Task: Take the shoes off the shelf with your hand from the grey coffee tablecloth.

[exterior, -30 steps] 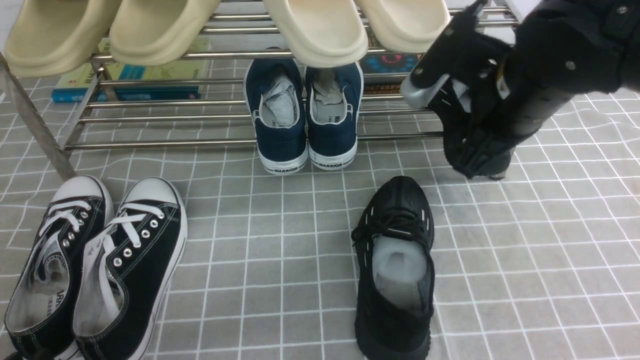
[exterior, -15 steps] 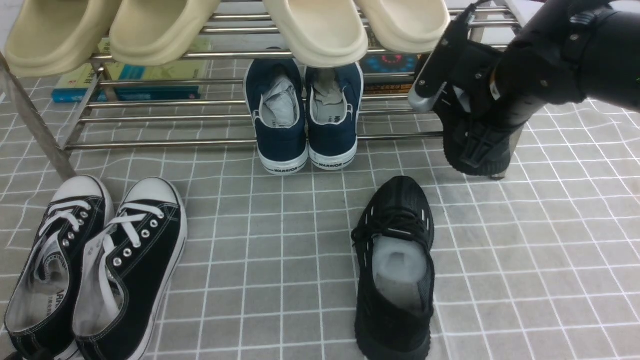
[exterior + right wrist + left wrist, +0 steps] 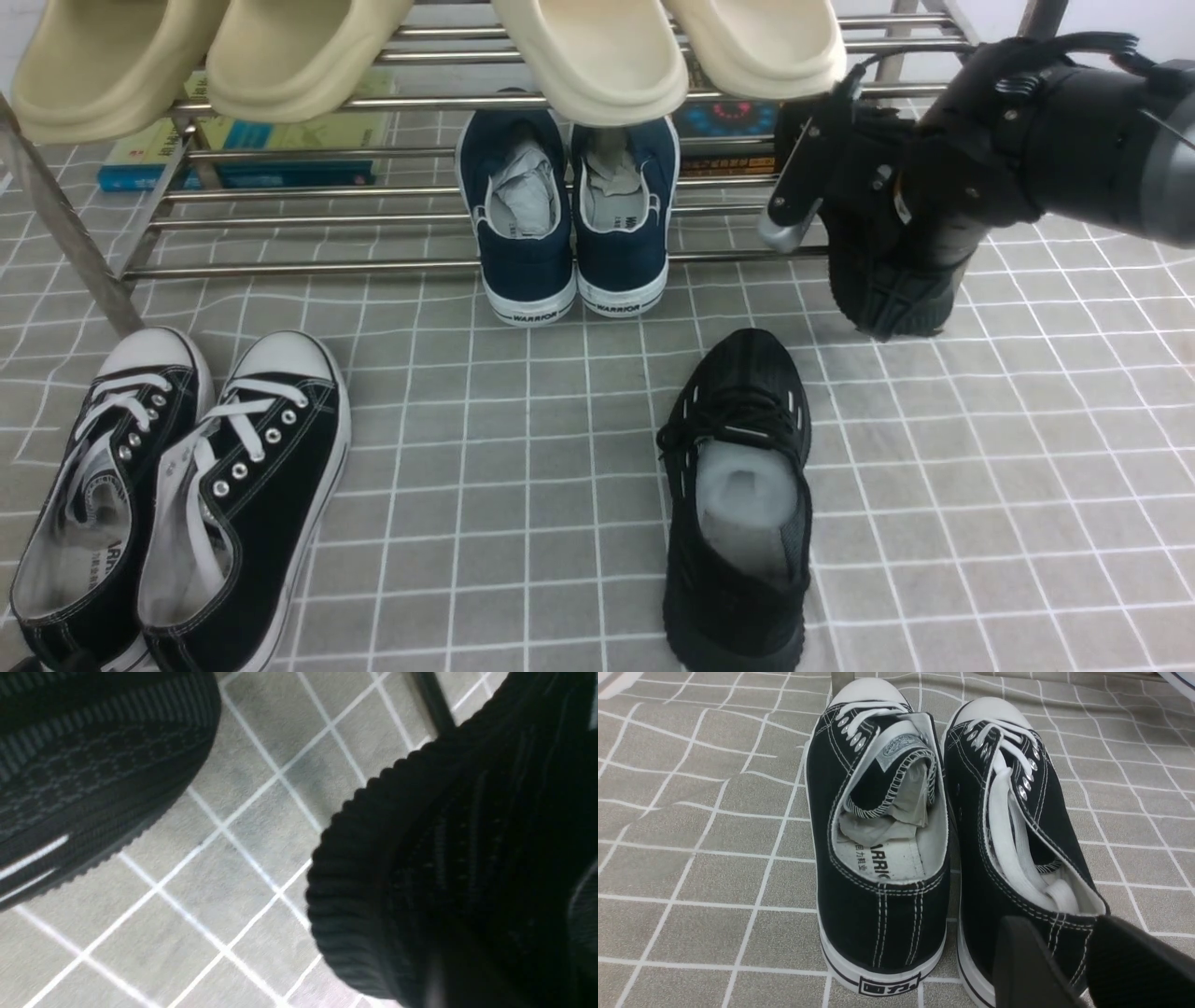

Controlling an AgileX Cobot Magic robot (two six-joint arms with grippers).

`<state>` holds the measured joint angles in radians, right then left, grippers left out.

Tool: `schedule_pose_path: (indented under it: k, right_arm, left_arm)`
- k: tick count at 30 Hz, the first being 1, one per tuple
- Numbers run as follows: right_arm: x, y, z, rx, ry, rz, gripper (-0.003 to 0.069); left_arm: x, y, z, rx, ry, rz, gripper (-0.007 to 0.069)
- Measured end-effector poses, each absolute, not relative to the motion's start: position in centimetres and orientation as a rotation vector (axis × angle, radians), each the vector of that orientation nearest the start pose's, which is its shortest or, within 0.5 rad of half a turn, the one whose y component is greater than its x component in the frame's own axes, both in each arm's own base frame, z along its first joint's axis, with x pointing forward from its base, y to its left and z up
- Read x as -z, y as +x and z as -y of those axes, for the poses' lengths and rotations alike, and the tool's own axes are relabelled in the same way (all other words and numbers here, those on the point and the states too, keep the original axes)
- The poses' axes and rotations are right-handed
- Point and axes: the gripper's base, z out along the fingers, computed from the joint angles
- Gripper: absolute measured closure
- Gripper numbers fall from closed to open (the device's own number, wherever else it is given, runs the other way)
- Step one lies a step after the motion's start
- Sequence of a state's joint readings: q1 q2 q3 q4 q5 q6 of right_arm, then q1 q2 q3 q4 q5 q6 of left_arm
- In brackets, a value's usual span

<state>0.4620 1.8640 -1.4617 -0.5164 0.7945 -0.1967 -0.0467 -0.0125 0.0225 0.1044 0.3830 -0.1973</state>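
One all-black knit sneaker lies on the grey grid tablecloth, toe towards the shelf. My right gripper is shut on the second black knit sneaker and holds it heel-down just in front of the shelf's right end. In the right wrist view the held sneaker fills the right side of the frame and hides the jaws, and the lying sneaker shows beside it. My left gripper is part open, its fingers behind a canvas sneaker's heel.
A pair of black canvas sneakers with white toe caps stands at the front left, also in the left wrist view. Navy WARRIOR sneakers sit on the lower tier. Cream slippers sit on the top tier. Books lie behind.
My right arm has swung lower and turned, with the black sneaker now in its grip. The sneaker stays near the shelf's right end. The left side has not moved.
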Motion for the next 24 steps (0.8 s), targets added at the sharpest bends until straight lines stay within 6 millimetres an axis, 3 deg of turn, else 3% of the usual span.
schedule_pose_path:
  k: [3,9,14,20,24]
  right_arm:
    - [-25.6,37.1,-15.4,0.481,-1.157,-2.356,0.0594]
    - [-28.8,32.8,-15.4,0.293,-1.075,-2.571,0.0589]
    - [-30.0,30.3,-15.5,0.103,-1.075,-2.693,0.0589]
    - [-28.9,28.4,-16.0,-0.116,-1.078,-2.771,0.0589]
    - [-26.6,27.3,-15.8,-0.161,-1.095,-2.863,0.0589]
  left_arm:
    - [-17.2,5.2,-0.1,0.065,-0.077,-1.873,0.0384]
    - [-17.2,5.2,-0.1,0.065,-0.077,-1.873,0.0384]
    - [-17.2,5.2,-0.1,0.065,-0.077,-1.873,0.0384]
    - [-17.2,5.2,-0.1,0.065,-0.077,-1.873,0.0384]
    - [-17.2,5.2,-0.1,0.065,-0.077,-1.873,0.0384]
